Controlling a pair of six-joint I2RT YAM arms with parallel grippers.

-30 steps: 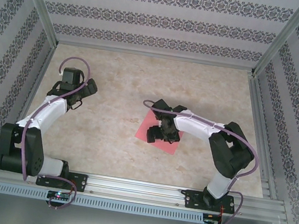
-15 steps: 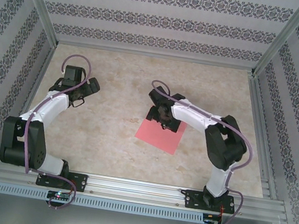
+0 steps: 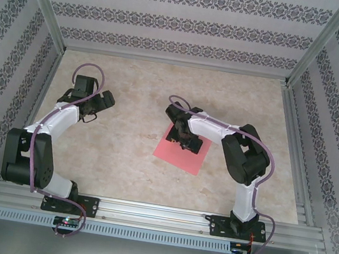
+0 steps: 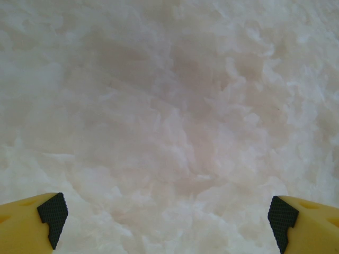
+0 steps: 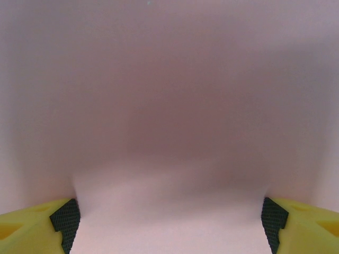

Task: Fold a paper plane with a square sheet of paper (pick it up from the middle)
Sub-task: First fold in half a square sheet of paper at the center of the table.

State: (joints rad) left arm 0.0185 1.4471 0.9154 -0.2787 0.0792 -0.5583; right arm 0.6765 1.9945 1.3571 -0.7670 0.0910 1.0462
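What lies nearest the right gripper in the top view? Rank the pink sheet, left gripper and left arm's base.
1. pink sheet, directly under the right gripper.
2. left gripper, across the table, leftward.
3. left arm's base, near-left edge.

Setting: robot test cell, a lab-type rig. Evidence: bare aluminium posts point(image 3: 44, 1) frame a closed booth. The walls point(image 3: 186, 20) are flat panels printed with striped floral bands. The table point(image 3: 118, 164) has a marble-look top. The left arm point(image 3: 54, 123) and right arm point(image 3: 211, 128) are bolted to a slotted aluminium rail point(image 3: 156, 214) at the near edge. Purple cables point(image 3: 89, 66) loop along both.
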